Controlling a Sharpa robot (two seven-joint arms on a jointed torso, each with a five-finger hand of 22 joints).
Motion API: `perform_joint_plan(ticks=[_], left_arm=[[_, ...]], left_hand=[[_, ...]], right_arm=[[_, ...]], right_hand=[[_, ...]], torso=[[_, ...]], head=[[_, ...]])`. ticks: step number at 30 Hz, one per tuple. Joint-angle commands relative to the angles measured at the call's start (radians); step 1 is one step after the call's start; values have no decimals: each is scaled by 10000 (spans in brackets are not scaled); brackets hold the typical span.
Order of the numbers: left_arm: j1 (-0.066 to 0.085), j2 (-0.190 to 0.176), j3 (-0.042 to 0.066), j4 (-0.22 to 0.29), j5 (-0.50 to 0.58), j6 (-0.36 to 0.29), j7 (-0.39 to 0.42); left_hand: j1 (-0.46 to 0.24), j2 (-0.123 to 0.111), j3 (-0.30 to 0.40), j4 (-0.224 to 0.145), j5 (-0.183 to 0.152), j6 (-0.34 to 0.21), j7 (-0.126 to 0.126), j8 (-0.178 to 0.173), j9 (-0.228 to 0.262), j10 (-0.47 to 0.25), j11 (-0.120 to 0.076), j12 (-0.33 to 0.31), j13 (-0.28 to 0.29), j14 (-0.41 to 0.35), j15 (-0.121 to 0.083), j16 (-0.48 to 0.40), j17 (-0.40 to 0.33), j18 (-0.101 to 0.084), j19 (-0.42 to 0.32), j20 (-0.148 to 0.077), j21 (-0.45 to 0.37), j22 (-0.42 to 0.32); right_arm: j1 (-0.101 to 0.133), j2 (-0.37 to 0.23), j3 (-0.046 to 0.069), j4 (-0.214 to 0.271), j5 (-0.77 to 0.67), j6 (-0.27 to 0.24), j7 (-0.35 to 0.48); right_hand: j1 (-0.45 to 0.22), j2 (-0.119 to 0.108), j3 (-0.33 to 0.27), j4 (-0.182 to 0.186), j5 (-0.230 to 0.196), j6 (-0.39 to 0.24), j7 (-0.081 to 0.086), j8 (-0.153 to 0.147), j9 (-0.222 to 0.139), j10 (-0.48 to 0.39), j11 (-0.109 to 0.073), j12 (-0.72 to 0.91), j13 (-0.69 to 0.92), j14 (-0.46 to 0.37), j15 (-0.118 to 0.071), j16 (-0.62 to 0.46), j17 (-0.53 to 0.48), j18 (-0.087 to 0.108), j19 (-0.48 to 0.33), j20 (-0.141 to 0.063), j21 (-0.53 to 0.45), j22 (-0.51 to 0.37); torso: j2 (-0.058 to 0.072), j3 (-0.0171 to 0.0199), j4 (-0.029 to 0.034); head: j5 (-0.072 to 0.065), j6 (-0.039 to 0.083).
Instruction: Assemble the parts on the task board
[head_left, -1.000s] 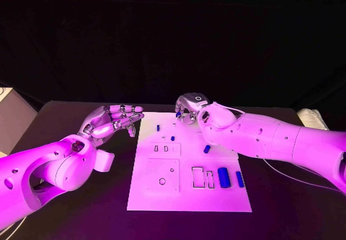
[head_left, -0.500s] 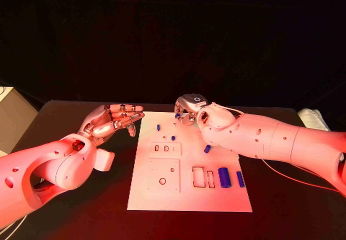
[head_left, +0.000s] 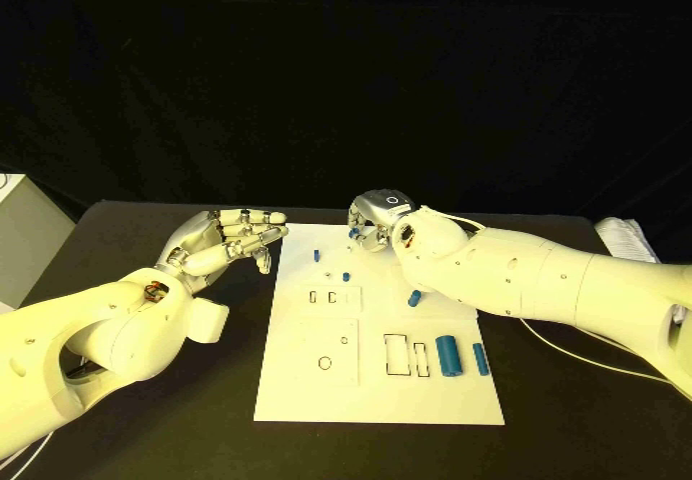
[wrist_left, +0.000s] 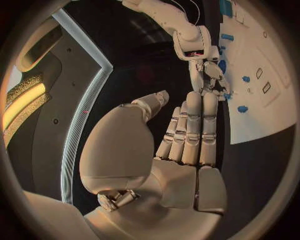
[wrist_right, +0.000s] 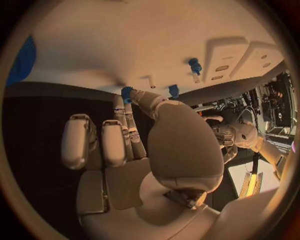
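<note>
Head view: right robot hand (head_left: 378, 222) over task board (head_left: 378, 385)

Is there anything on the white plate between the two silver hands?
In the head view, two small blue pegs and some small silver bits are on the task board between the left hand and the right hand.

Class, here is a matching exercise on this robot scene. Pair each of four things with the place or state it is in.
Things:
1. left hand
2. right hand
3. task board
4. largest blue part

Places or states:
A. lies by the board's right edge, towards its near end
B. at the board's far edge, fingers by a small blue part
C. flat in the middle of the black table
D. left of the board, holding nothing

Pairs: 1-D, 2-B, 3-C, 4-A
</note>
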Motion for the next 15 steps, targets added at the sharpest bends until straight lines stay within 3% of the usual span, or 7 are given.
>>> perform_joint_plan(ticks=[1, 8, 15], left_arm=[[24, 23, 8, 20, 19, 193, 26], [25, 22, 8, -30, 19, 200, 20], [26, 11, 8, -66, 19, 210, 15]], left_hand=[[30, 92, 65, -5, 40, 18, 72, 35, 9, -57, 7, 38, 12, -65, -16, 63, 9, 95, -57, 21, 58, 9], [6, 93, 66, 10, 37, 14, 74, 36, 12, -69, 9, 44, 13, -76, -12, 90, 5, 96, -76, 26, 81, 20], [6, 93, 66, 10, 37, 14, 74, 36, 12, -69, 9, 44, 13, -76, -12, 90, 5, 96, -76, 26, 81, 20]], right_arm=[[-6, 63, -15, -103, 17, 179, 246], [-8, 11, -44, -96, 79, -88, 380], [-8, -500, -48, 502, 122, -613, 411]], right_hand=[[-102, -85, 91, -16, -93, -200, 63, -114, 28, -308, 83, 17, -89, -22, 115, -197, -328, 182, -196, 66, -322, -382], [-35, -180, -253, -63, -200, -729, 277, -504, 44, -1531, 322, 30, -377, -257, 302, -820, -1335, 493, -894, 245, -1698, -1931], [275, -44, -1366, 58, -209, -857, 208, -790, 14, -1899, 309, 58, -363, -279, 270, -1004, -1635, 557, -918, 244, -2192, -2357]], torso=[[5, 11, 7], [8, 16, 3], [-1, 19, -37]], head=[[11, 16], [38, -17], [68, 19]])
